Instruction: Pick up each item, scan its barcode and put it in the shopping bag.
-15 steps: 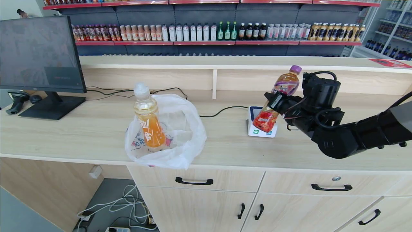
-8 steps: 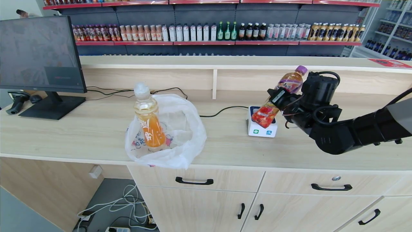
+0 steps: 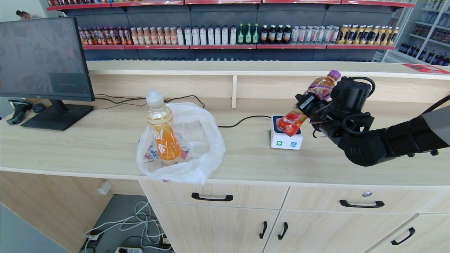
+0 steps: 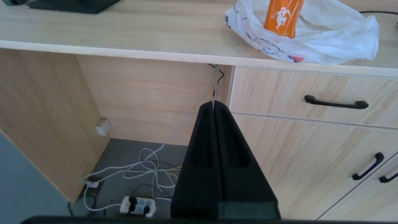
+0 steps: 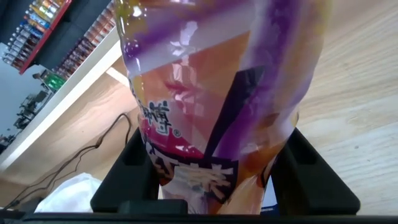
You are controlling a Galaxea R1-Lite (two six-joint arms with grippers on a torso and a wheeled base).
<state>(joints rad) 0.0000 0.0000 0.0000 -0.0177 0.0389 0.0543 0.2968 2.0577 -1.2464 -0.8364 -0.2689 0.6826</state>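
My right gripper (image 3: 309,104) is shut on a purple-capped drink bottle (image 3: 305,105), held tilted with its red lower end just above the white barcode scanner (image 3: 285,140) on the counter. Close up, the bottle (image 5: 217,93) sits between the black fingers (image 5: 127,168). A white shopping bag (image 3: 197,140) lies open near the counter's front edge, and an orange drink bottle (image 3: 161,130) stands upright in it. My left gripper (image 4: 214,115) hangs shut in front of the counter, a little higher than its top, with the bag (image 4: 329,31) and orange bottle (image 4: 283,14) in its view.
A monitor (image 3: 42,59) stands at the far left with a handheld scanner (image 3: 17,110) beside it. Cables (image 3: 242,121) run along the counter's back to the barcode scanner. A raised ledge (image 3: 246,70) borders the far side. Drawers (image 3: 212,196) sit under the counter.
My right gripper has lifted the purple-capped bottle slightly and tilted it further, its cap swinging right and its red end rising off the scanner's front. Bag and orange bottle are unmoved.
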